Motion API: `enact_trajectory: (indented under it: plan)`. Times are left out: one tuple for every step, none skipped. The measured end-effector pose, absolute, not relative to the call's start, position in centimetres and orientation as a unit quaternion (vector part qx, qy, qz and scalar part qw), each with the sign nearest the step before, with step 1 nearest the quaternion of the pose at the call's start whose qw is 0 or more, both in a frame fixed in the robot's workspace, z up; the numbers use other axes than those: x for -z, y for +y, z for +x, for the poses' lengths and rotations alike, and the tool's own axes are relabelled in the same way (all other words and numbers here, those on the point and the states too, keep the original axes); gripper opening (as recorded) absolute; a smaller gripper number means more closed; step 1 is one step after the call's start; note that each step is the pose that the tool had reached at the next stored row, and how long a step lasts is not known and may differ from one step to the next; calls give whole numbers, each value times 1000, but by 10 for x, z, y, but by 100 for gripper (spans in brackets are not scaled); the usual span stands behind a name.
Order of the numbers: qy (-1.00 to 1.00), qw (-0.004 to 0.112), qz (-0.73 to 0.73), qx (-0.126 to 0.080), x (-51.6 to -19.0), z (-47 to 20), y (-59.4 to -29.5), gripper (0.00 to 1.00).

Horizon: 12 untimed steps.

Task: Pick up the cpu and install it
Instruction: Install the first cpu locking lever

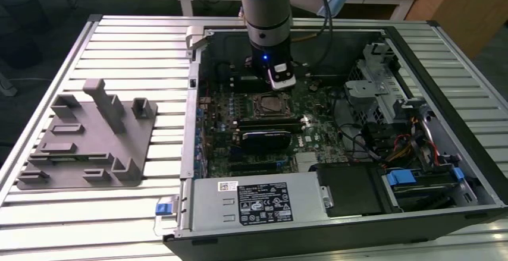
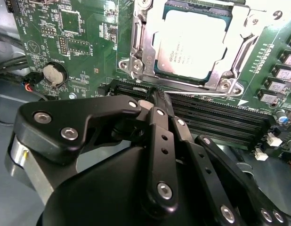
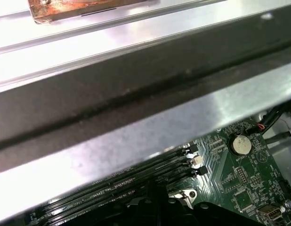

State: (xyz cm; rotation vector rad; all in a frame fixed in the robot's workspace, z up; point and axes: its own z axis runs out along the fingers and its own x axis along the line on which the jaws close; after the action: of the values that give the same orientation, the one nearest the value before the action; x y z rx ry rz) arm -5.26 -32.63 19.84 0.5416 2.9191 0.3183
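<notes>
The cpu (image 2: 192, 44), a silvery square chip, lies flat inside the metal-framed socket (image 2: 141, 52) on the green motherboard. In the exterior view the cpu (image 1: 268, 102) sits near the middle of the open computer case. My gripper (image 1: 279, 78) hangs just above and behind the socket. In the second wrist view the gripper (image 2: 157, 94) has its black fingers (image 2: 159, 136) closed together with nothing between them. Their tips stand over the edge of the memory slots, a short way from the socket frame and apart from the chip.
A grey plastic fixture block (image 1: 87, 136) lies on the slatted table at the exterior view's left. Inside the case are black memory slots (image 2: 216, 115), a coin battery (image 2: 54, 73), the power supply (image 1: 254, 198), and a drive cage with cables (image 1: 389, 103). The case wall (image 3: 136, 94) is close by.
</notes>
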Motion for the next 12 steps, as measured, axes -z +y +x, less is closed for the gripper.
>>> enact_trajectory:
  plan:
    - [975,78,181,-106,-198,-53,-326,11]
    - [975,78,181,-106,-198,-53,-326,11]
    - [975,78,181,-106,-198,-53,-326,11]
    - [975,78,181,-106,-198,-54,-326,11]
    - [975,78,181,-106,-198,-54,-326,11]
    - [975,78,181,-106,-198,-54,-326,11]
    - [975,78,181,-106,-197,-54,-326,11]
    - [975,78,181,-106,-197,-54,-326,11]
    - [975,79,181,-105,-196,-54,-326,11]
    - [975,79,181,-105,-196,-54,-326,11]
    - [975,80,180,-104,-195,-54,-326,11]
    - [975,80,180,-103,-195,-54,-326,11]
